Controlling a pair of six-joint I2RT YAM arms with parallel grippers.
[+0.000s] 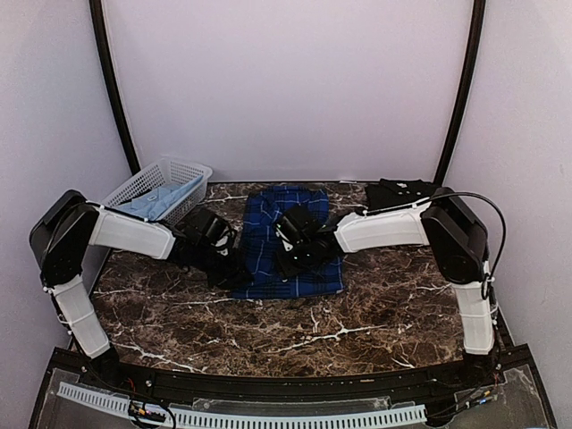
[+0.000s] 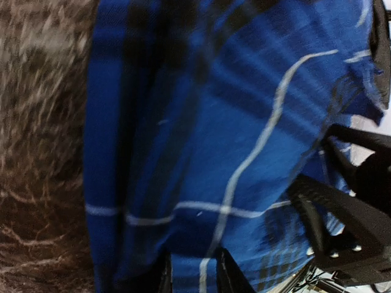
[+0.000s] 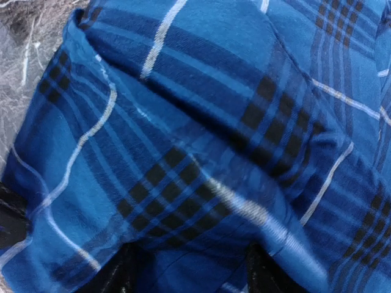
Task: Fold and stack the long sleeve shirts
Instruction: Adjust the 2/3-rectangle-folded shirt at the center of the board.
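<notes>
Shirt (image 1: 266,239) edge lies between left claw (image 2: 197,273) fingers.

On the table (image 1: 357,322), at the middle and toward the far edge, the first shirt (image 1: 268,259) lies spread. To its right, in the far-right corner, the second shirt (image 1: 398,192) lies folded flat. The basket (image 1: 179,170) sits at the far-left corner, perhaps overhanging the edge, with a cloth (image 1: 156,204) in it. The left gripper (image 1: 234,273) is at the first shirt's near-left corner. The right gripper (image 1: 288,259) is over its middle.
</notes>
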